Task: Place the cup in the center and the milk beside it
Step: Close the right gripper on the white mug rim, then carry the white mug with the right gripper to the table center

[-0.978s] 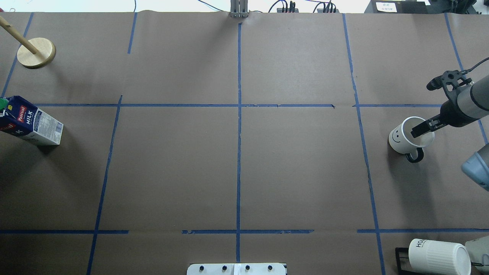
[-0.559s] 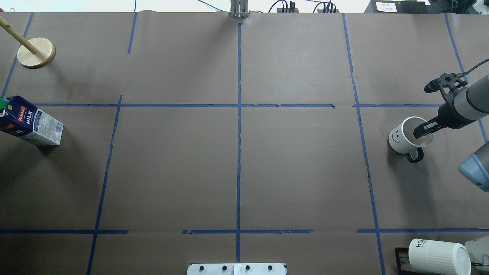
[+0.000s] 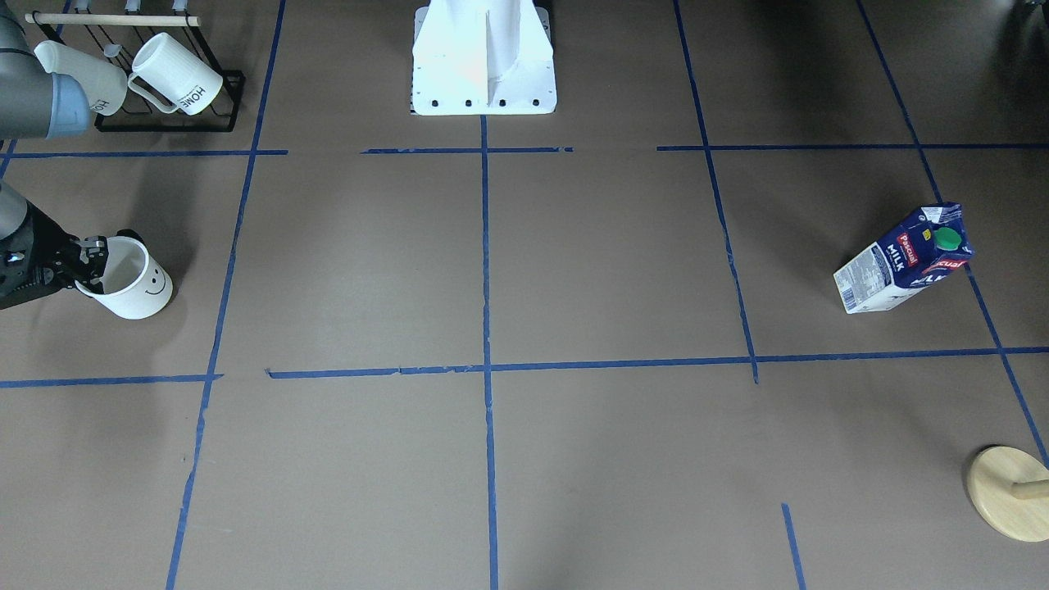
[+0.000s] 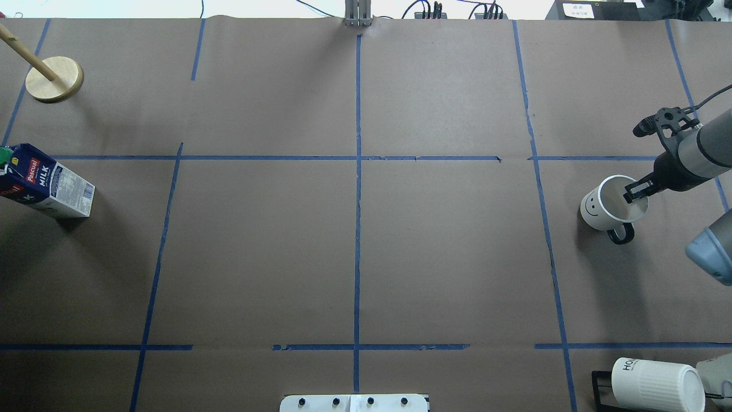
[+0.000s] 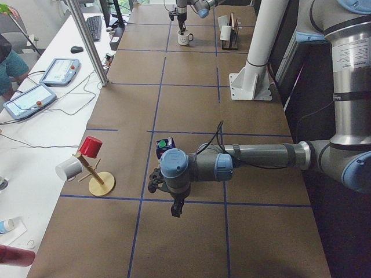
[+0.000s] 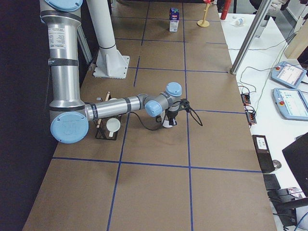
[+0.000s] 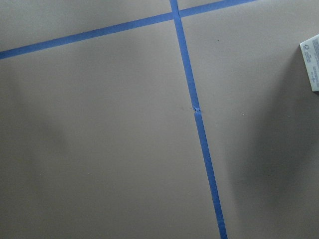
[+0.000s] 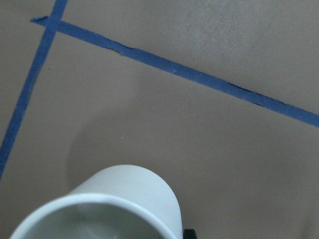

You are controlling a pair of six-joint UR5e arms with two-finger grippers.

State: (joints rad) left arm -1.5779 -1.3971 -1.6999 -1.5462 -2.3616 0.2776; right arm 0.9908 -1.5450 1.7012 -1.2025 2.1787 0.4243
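Observation:
The cup (image 4: 600, 207), a white mug with a smiley face and a black handle, stands at the far right of the brown paper; it also shows in the front view (image 3: 138, 288) and the right wrist view (image 8: 127, 199). My right gripper (image 4: 636, 189) is at its rim, one finger inside the cup, shut on the wall. The milk (image 4: 48, 183), a navy carton with a green cap, stands at the far left (image 3: 901, 262). The center (image 4: 358, 158), where blue tape lines cross, is bare. My left gripper (image 5: 175, 207) hangs near the carton; I cannot tell if it is open.
A wooden mug tree (image 4: 54, 79) stands at the back left. A black rack with ribbed "HOME" mugs (image 4: 657, 384) sits at the near right corner. The white robot base (image 3: 483, 57) is at the near middle edge.
The right gripper's inner finger has drawn back toward the cup's near wall. The cup has shifted very slightly to the left. The milk has not moved.

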